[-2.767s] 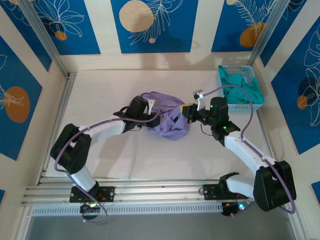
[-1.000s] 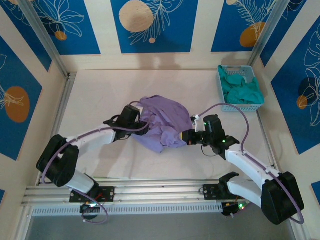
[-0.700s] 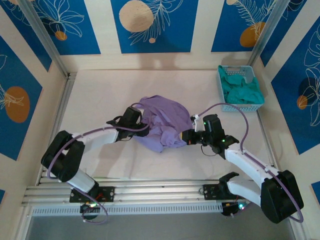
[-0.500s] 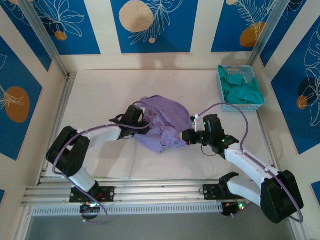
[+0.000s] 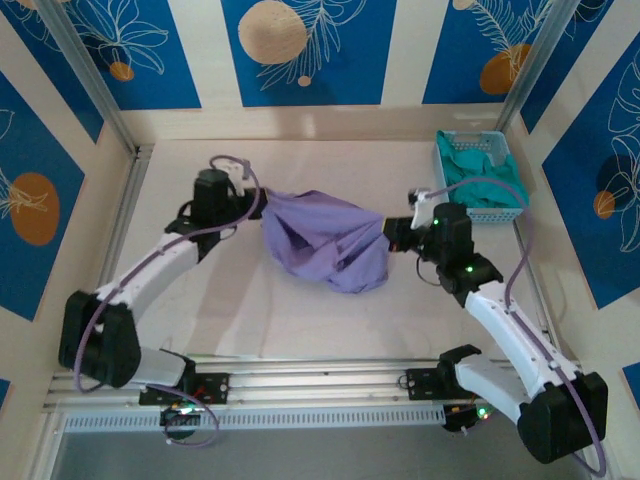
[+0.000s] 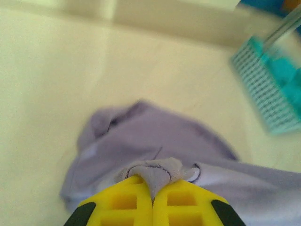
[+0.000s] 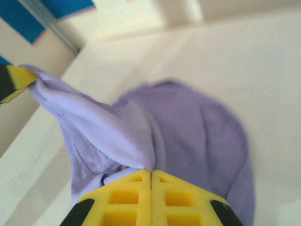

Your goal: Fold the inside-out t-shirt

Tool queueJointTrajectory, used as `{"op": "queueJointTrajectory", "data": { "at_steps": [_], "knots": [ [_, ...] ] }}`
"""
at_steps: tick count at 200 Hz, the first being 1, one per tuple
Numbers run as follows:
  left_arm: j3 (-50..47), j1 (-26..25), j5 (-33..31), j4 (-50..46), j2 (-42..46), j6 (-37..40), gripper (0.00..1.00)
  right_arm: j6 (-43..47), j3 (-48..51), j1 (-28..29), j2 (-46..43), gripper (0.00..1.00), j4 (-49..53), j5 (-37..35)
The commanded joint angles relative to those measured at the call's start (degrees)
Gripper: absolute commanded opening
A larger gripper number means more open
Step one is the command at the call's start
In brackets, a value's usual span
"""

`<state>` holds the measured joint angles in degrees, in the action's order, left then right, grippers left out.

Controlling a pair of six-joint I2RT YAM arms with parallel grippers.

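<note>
Holding the inside-out t-shirt (image 5: 325,240) at two opposite edges: my left jaws are clamped tight on a bunched fold of lavender cloth, and my right jaws are pinched on another. It is stretched between them, sagging onto the middle of the counter (image 5: 200,310). I judge the grip serves to spread it for folding.

Matt cloth t-shirt (image 5: 325,245) & plastic basket (image 5: 497,214)

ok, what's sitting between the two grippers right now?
The light purple cotton t-shirt, bunched, spans the whole gap in the top view. The left gripper and right gripper are each shut on an edge of it, as both wrist views show.
</note>
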<state>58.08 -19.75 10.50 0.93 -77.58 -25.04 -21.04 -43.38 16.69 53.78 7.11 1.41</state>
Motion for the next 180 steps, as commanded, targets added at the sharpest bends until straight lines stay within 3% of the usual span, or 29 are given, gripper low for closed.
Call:
{"op": "queueJointTrajectory", "data": {
  "at_steps": [1, 43, 61, 99, 122, 143, 163, 180],
  "knots": [
    [6.8, 1.6, 2.9, -0.3, 4.9, -1.4, 0.00, 4.7, -7.8, -2.0, -1.1, 0.00, -0.1, -2.2],
    [18.5, 3.3, 7.1, -5.1, 6.5, -4.0, 0.00, 9.1, -20.3, -2.7, 0.8, 0.00, 3.5, 4.2],
    [16.9, 3.3, 8.8, -5.4, 6.6, -4.9, 0.00, 9.8, -20.3, -2.6, 0.8, 0.00, 3.3, 11.8],
    [8.5, 3.3, 6.1, -6.0, 0.6, -5.0, 0.00, 5.0, -14.8, -0.2, 3.5, 0.00, -2.6, 28.2],
    [7.8, 3.3, 1.4, -6.4, -6.2, -3.1, 0.00, 2.0, -13.3, 1.7, 8.2, 0.00, -4.0, 29.3],
    [9.4, 3.3, -5.2, -8.1, -12.3, 0.1, 0.00, 0.9, -14.1, 2.0, 13.7, 0.00, -1.4, 25.3],
    [9.9, 3.2, -9.4, -10.9, -15.1, 1.5, 0.23, 0.5, -16.1, 2.2, 19.6, 0.00, 1.8, 22.3],
    [4.2, 2.1, -9.4, -8.5, -11.4, -0.4, 0.44, 0.4, -17.4, 2.6, 23.7, 0.00, 2.8, 22.5]
  ]
}}
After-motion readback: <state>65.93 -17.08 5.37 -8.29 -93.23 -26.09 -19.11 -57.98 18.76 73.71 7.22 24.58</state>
